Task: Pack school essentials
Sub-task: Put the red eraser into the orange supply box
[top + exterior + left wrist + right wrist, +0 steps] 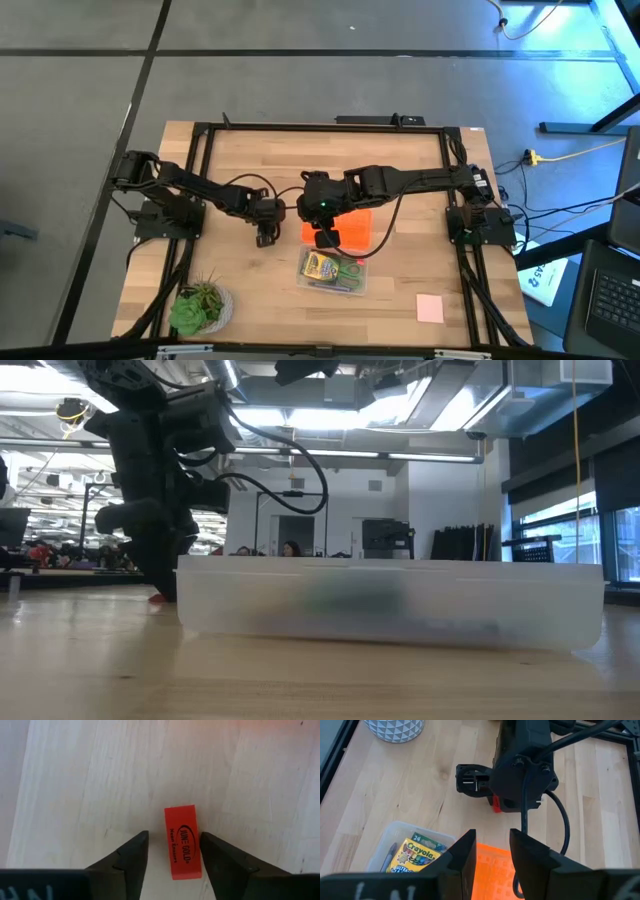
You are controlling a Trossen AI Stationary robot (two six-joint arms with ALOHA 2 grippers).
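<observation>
A tiny red eraser [183,842] lies flat on the wooden table. My left gripper [172,852] is open and points down over it, one finger on each side; the same gripper [265,236] stands left of the case in the high view. A clear plastic case [333,272] holds the yellow-green crayon box [417,852], green-handled scissors [350,269] and pens. Its orange lid [350,228] lies flat beside it. My right gripper [491,851] hovers open over the lid. The pink note pad [430,308] lies near the right front corner.
A small green potted plant [200,306] stands at the near left corner. Black frame rails [455,250] run along the table's sides. In the low view the clear case [390,605] fills the foreground. Bare wood lies between the case and the note pad.
</observation>
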